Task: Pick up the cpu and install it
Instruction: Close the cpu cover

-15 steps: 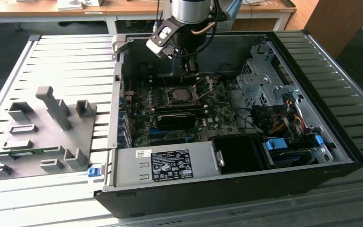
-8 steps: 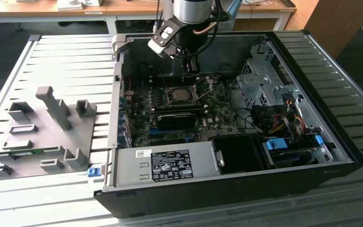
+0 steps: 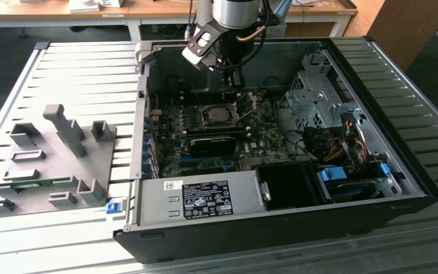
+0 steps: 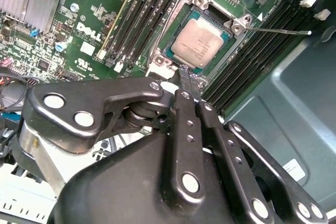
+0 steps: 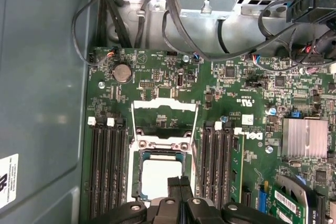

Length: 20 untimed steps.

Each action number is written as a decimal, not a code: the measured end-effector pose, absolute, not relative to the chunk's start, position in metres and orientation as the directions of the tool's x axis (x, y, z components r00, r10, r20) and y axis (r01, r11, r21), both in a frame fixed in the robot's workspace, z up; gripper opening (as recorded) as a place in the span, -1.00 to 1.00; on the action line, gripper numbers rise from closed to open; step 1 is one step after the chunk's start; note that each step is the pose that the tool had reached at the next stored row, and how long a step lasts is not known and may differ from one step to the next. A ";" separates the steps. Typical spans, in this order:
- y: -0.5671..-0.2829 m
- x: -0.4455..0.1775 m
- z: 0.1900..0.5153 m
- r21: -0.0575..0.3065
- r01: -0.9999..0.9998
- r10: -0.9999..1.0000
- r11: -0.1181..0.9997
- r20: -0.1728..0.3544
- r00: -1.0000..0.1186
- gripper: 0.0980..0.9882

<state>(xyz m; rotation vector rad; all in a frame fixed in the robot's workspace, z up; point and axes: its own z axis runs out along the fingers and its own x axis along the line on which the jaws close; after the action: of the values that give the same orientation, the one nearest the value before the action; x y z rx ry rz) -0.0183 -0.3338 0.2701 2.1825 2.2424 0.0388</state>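
The cpu point(image 4: 202, 43) is a small square chip with a silver-grey top. It lies flat inside the motherboard socket point(image 4: 160, 61) of the open computer case, and also appears in the exterior view point(image 3: 220, 114) and the first wrist view point(image 5: 160, 178). The socket's metal load plate point(image 5: 164, 111) is flipped open and its thin lever point(image 4: 283, 31) sticks out sideways. My gripper point(image 4: 187, 80) hangs just above the socket's edge, fingers pressed together with nothing between them. It also shows in the exterior view point(image 3: 234, 84) and the first wrist view point(image 5: 179, 187).
A grey tray point(image 3: 52, 165) with upright holders lies on the slatted table at the exterior view's left. Inside the case are the power supply point(image 3: 196, 200), a metal drive cage point(image 3: 314, 97), loose cables point(image 5: 173, 30), a finned heatsink point(image 5: 307, 137) and memory slots point(image 5: 107, 171).
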 end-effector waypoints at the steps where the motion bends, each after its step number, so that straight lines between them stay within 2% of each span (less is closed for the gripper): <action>1: -0.334 -0.018 0.270 0.026 0.999 1.000 0.027 0.009 -0.027 -0.98; 20: -0.325 0.023 0.262 0.019 0.999 1.000 0.029 0.009 -0.029 -0.98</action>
<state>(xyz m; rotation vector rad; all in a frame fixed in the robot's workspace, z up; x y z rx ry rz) 0.0234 -0.3245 0.2625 2.1844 2.2483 0.0309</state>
